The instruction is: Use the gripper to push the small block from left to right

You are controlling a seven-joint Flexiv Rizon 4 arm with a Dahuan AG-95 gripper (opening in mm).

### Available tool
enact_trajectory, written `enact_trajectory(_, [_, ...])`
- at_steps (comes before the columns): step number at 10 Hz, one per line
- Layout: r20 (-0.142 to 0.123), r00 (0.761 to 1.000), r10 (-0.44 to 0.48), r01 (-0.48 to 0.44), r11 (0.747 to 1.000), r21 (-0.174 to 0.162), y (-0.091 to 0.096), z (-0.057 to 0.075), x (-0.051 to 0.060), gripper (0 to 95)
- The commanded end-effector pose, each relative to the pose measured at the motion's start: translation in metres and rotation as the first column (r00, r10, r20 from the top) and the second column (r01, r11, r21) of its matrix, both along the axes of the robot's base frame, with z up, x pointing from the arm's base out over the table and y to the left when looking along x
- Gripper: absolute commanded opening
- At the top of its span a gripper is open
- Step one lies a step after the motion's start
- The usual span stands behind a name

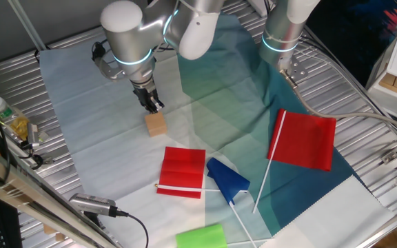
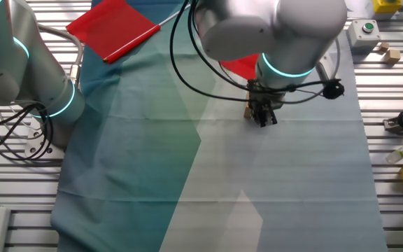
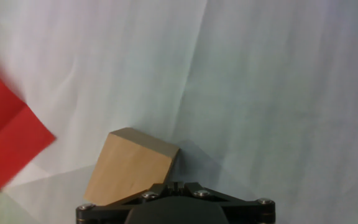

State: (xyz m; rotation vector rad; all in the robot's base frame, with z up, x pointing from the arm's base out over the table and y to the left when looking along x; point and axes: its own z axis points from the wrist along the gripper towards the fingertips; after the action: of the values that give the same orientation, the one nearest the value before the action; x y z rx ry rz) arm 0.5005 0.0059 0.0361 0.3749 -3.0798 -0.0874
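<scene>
One small block (image 1: 156, 125), two red flags (image 1: 182, 172), one blue flag (image 1: 227, 180), one green piece (image 1: 200, 236).

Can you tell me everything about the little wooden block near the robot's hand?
The small tan plain-wood cube has smooth, unpainted faces and crisp edges. It sits flat on the pale cloth, not tilted. The narrow black two-fingered gripper is right beside it, fingers at one side, looking pressed against it, though actual contact is hard to confirm. Nothing grips it. In the hand view the cube lies just ahead of the fingers, turned corner-on. A folded red flag lies nearby, apart from it.
</scene>
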Motion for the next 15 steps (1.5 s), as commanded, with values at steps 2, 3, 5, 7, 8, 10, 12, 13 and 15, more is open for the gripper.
enact_trajectory(2, [-0.001, 1.000, -0.017, 0.017, 1.000, -0.005, 0.009, 0.001, 0.000, 0.0])
enact_trajectory(3, [-0.002, 1.000, -0.020, 0.020, 1.000, -0.006, 0.011, 0.001, 0.000, 0.0])
enact_trajectory(5, [-0.006, 0.999, -0.034, 0.034, 0.999, -0.009, 0.019, 0.003, 0.002, 0.0])
enact_trajectory(7, [-0.008, 0.999, -0.043, 0.043, 0.999, -0.010, 0.024, 0.004, 0.003, 0.0])
enact_trajectory(8, [-0.008, 0.999, -0.043, 0.043, 0.999, -0.009, 0.024, 0.004, 0.003, 0.0])
enact_trajectory(10, [-0.008, 0.999, -0.043, 0.043, 0.999, -0.009, 0.024, 0.004, 0.003, 0.0])
enact_trajectory(12, [-0.007, 0.999, -0.039, 0.039, 0.999, -0.012, 0.024, 0.004, 0.003, 0.0])
enact_trajectory(13, [-0.007, 0.999, -0.039, 0.039, 0.999, -0.011, 0.024, 0.004, 0.003, 0.0])
enact_trajectory(15, [-0.007, 0.999, -0.040, 0.039, 0.999, -0.012, 0.024, 0.004, 0.003, 0.0])
